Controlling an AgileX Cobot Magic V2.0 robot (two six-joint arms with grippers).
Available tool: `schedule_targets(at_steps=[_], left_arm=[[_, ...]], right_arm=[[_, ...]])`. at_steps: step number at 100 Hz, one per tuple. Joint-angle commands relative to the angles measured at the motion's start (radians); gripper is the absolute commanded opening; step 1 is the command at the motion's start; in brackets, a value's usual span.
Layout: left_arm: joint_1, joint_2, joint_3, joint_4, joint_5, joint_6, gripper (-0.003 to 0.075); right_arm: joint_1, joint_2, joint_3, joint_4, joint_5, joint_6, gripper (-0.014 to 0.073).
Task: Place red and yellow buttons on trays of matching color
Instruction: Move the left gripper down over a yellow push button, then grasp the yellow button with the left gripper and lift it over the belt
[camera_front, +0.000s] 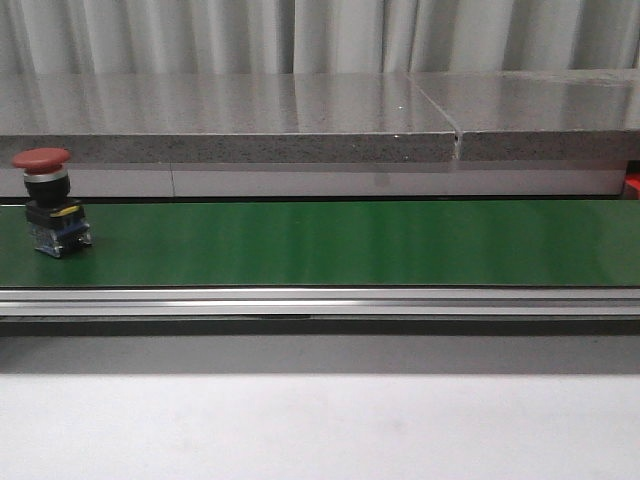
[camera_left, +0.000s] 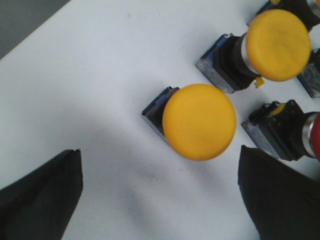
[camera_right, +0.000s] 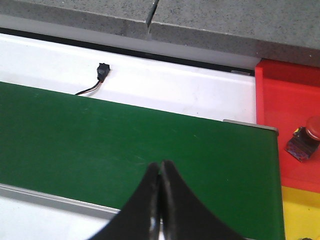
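Note:
A red button (camera_front: 45, 200) stands upright at the far left of the green belt (camera_front: 340, 243); neither gripper shows in the front view. My left gripper (camera_left: 159, 187) hangs open over a white surface, its fingers (camera_left: 42, 200) wide apart with nothing between them. A yellow button (camera_left: 199, 121) stands just beyond its fingertips, a second yellow button (camera_left: 277, 45) behind that, and part of a red button (camera_left: 315, 136) at the frame edge. My right gripper (camera_right: 160, 165) is shut and empty above the belt (camera_right: 125, 145). A red button (camera_right: 306, 140) lies on the red tray (camera_right: 280, 115), beside the yellow tray (camera_right: 300, 212).
A grey stone ledge (camera_front: 300, 120) runs behind the belt, and a metal rail (camera_front: 320, 300) runs along its front edge. A small black connector with a wire (camera_right: 101, 71) lies on the white strip behind the belt. More button bodies (camera_left: 312, 80) crowd one corner of the left wrist view.

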Motion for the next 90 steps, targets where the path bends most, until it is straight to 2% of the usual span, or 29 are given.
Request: schedule_targets(at_steps=[1,28,54,75,90], left_arm=[[0.004,-0.022,-0.031,-0.022,-0.062,-0.007,0.0622],[0.002,0.019,-0.064,-0.099,-0.064,0.056,0.0622],[0.000,0.021,-0.068,-0.099,-0.098,0.057,0.0603],[0.000,0.021,-0.068,-0.103,-0.101,0.057,0.0418],[0.000,0.021,-0.068,-0.124,-0.090,0.058,0.0227]], right_arm=[[0.003,-0.003,-0.029,0.002,-0.060,-0.005,-0.0067],[0.003,-0.003,-0.029,0.002,-0.060,-0.005,-0.0067],[0.003,-0.003,-0.029,0.002,-0.060,-0.005,-0.0067],[0.003,-0.003,-0.029,0.002,-0.060,-0.005,-0.0067],[0.003,-0.003,-0.029,0.002,-0.060,-0.005,-0.0067]])
